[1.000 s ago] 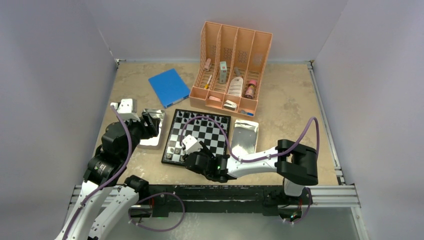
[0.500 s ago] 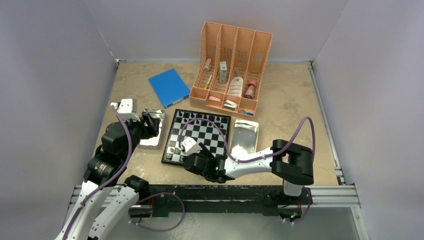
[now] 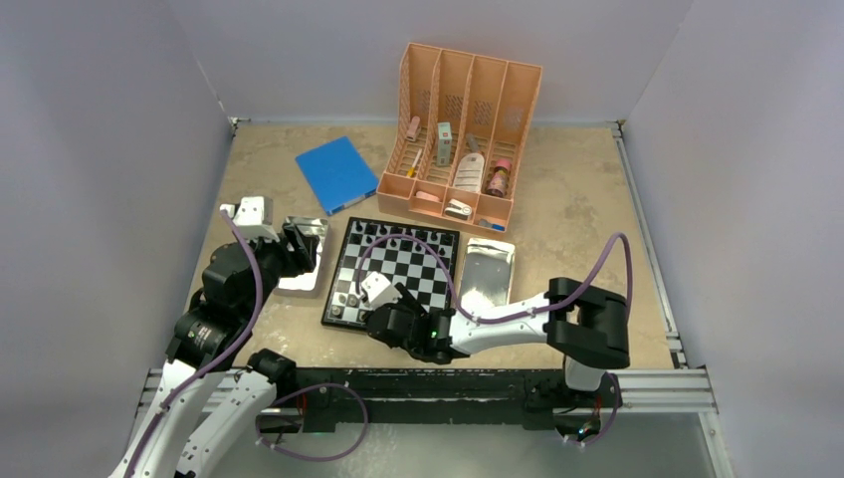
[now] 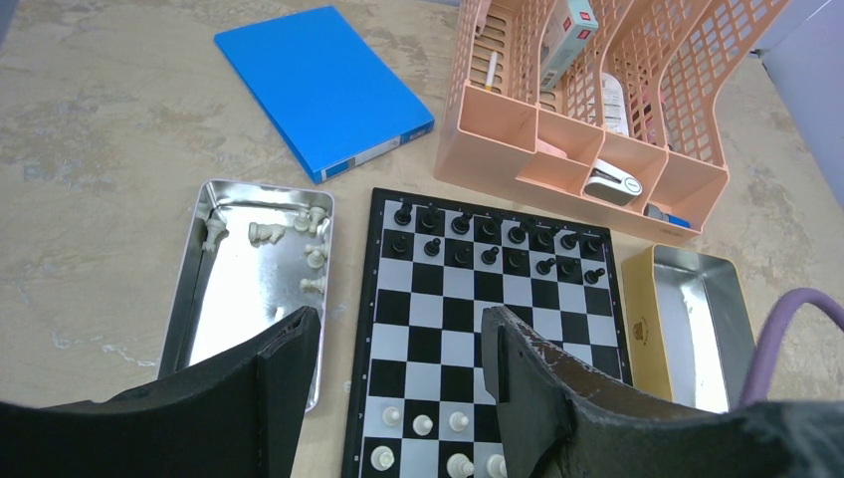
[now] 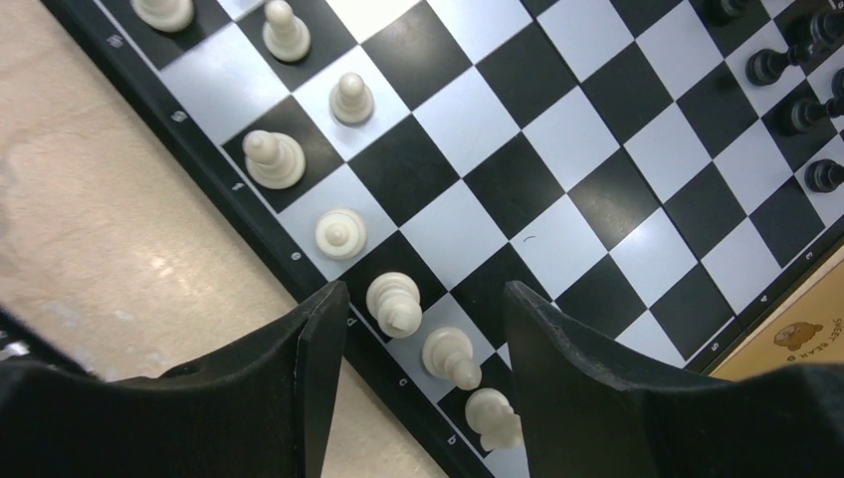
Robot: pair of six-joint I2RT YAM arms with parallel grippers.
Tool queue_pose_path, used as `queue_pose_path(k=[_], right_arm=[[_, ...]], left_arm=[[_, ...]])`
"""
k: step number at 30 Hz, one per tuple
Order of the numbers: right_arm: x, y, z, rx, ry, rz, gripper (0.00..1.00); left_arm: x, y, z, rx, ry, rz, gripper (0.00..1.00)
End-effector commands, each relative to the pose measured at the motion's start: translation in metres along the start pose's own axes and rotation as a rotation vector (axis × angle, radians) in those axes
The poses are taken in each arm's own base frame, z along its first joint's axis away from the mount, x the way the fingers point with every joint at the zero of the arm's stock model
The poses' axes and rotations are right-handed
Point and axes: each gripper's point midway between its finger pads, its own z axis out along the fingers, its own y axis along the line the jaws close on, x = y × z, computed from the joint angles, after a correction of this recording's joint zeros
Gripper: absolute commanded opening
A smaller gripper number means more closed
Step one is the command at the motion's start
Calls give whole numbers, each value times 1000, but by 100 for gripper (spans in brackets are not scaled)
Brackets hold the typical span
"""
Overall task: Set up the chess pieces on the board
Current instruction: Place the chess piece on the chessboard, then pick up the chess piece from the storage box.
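The chessboard (image 4: 468,334) is seen at the middle of a mottled beige tabletop (image 3: 577,219), with its black pieces (image 4: 488,244) ranged in two rows along the far edge. Pale white pieces (image 5: 338,234) are stood in the two nearest rows towards the board's near left corner, each on its own square.

The right tool (image 5: 423,294) is held low over that near edge of the board with its two dark fingers spread apart. Three white pieces are framed in the gap between them, touched by neither finger, and nothing is gripped.

The left tool (image 4: 398,317) is held above the board's left border, its fingers parted wide and empty. Just left of the board a shiny metal tray (image 4: 239,299) is laid, and a handful of loose white pieces (image 4: 264,232) are scattered at its far end, some toppled. A second, gold-rimmed tray (image 4: 697,329) is set just right of the board; no pieces can be made out in it.

Beyond the board's far left corner a flat blue book (image 4: 323,85) is placed at an angle. Beyond its far right corner a peach lattice organizer (image 4: 597,110) is stood, and small bottles and boxes are kept in its compartments.
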Motion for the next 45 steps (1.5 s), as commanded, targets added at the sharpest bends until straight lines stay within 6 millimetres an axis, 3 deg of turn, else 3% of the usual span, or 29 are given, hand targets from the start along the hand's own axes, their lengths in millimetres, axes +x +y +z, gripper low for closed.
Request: queue_pose_path(k=[1,5,11,17,22,28,34,41,45], right_arm=[[-51,9,-27,-87,-111,73,62],[-62,9,-45,-137,-136,101,64],[-89,-8,-87,-194,-227,193,65],[-118,-37,-140,-255,-398,314,62],[-125,-57,-169,-283,-491,376,61],[-121,-69,-182,-287,-518,395,60],[-119,-76,-187,-277,-530,410,60],[-119,-82,-190,-269,-543,446,60],[-121,-80,-189,-267,-543,442,59]], left_arm=[[-4,-2,3,1,-11,-9,61],[6,-4,11,-4,37,-33,59],[29,-8,32,-34,187,-46,54],[54,13,65,-196,347,9,47],[54,44,95,-236,399,-88,40],[48,73,133,-254,419,-136,29],[59,81,169,-209,479,-185,24],[84,99,192,-187,536,-272,19],[87,94,200,-142,546,-288,18]])
